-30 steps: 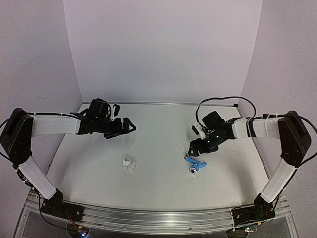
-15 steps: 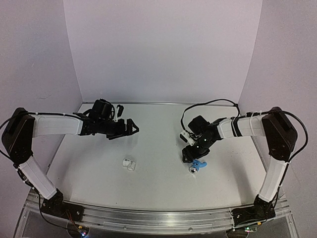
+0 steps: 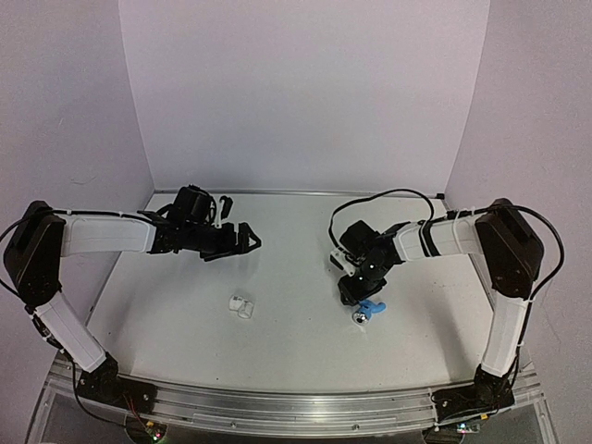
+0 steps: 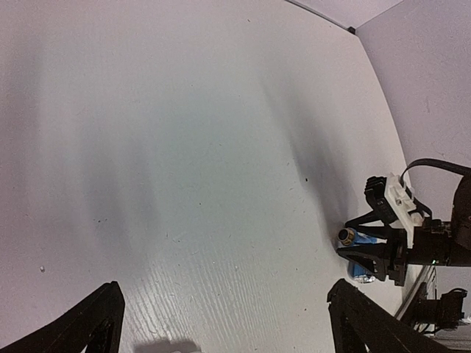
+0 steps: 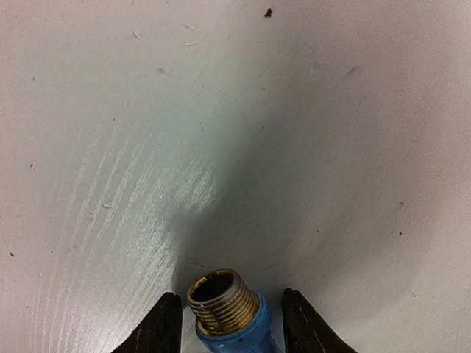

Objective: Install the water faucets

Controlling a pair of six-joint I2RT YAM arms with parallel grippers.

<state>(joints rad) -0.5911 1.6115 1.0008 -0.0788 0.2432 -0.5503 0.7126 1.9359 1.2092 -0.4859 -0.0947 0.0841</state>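
Observation:
The blue tap [image 3: 372,308] lies on the white table, its brass threaded end [image 5: 219,293] pointing up toward the right wrist camera. My right gripper [image 3: 355,293] is down at the table with its jaws on either side of the tap's body [image 5: 234,331]. A narrow gap shows on each side, wider on the right. The white pipe fitting [image 3: 241,305] lies by itself near the table's middle left. Farther back, my left gripper [image 3: 248,239] hovers wide open over bare table, holding nothing. The left wrist view shows the tap [image 4: 347,236] far off between the right gripper's black fingers.
The table [image 3: 296,351] is walled by pale panels at the back and on both sides. A black cable [image 3: 388,196] loops above the right arm's wrist. A metal rail [image 3: 296,407] runs along the near edge by the arm bases.
The right gripper has moved left and down over the blue tap, and its jaws have narrowed around it. The left gripper has shifted slightly right and stays wide open.

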